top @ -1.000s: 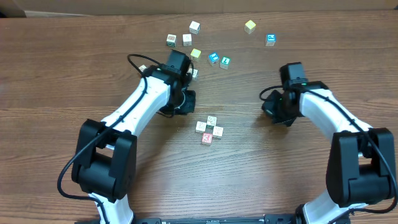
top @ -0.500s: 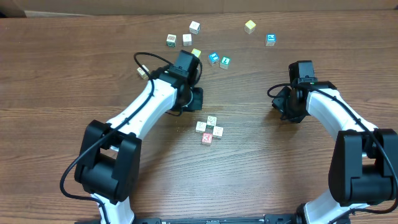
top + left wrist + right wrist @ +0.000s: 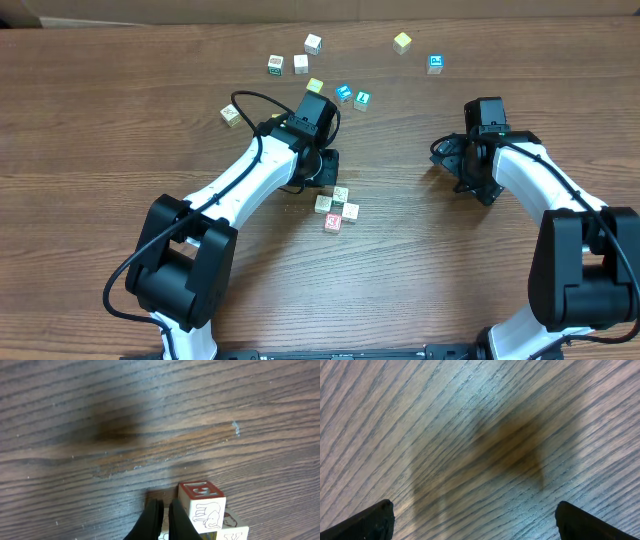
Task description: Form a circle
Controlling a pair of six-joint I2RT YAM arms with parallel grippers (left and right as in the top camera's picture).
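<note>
Left gripper (image 3: 162,518), jaws shut beside the circle (image 3: 337,207), should nudge 1 cube (image 3: 202,506) at a time, slowly; right gripper (image 3: 479,521) gapes wide.

Cream picture cubes (image 3: 337,209), one red-faced; brown wood-grain table (image 3: 120,130)

Overhead top-down; wrists close above table (image 3: 100,150).

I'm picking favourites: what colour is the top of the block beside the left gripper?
The block is red on top; the left wrist view shows it best.
</note>
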